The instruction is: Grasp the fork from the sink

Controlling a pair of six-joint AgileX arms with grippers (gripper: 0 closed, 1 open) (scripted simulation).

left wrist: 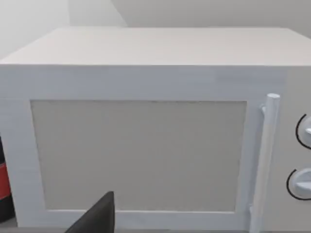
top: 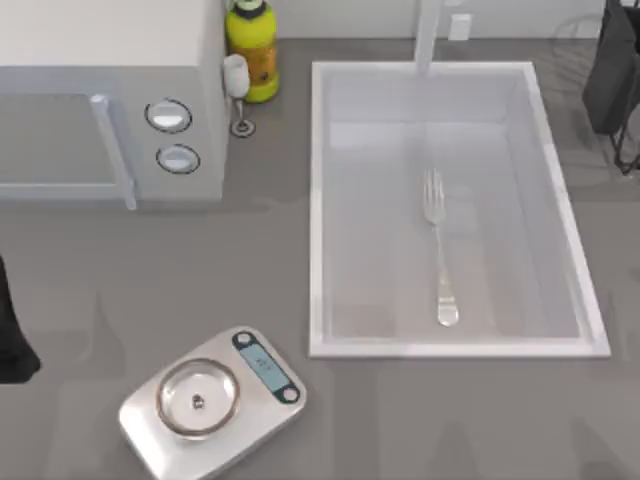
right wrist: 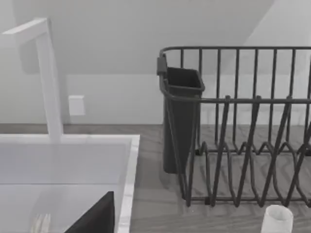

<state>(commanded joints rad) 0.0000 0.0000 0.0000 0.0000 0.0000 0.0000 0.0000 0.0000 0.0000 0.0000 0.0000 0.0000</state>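
Nearest me, a kitchen scale (top: 212,400) sits on the grey table (top: 420,420) at its left front. Just beyond it the sink (top: 318,200) opens, and the fork (top: 440,245) lies flat on its pale bottom, a little right of centre, handle toward me and tines pointing to the tap (top: 428,35). Nothing touches it.

Further back on the left stands the microwave (top: 110,130), with a small glass (top: 236,80) and a yellow bottle (top: 251,45) beside it. A dark dish rack (right wrist: 238,126) stands past the sink's right rim.

The left arm waits at the table's left edge, facing the microwave door; the right arm sits off the far right, by the rack. I cannot tell whether either hand is released or clenched.

The risk I see: the fork is thin and flush with the basin floor, so fingers may scrape or skid it away, or clip the raised rim coming down.
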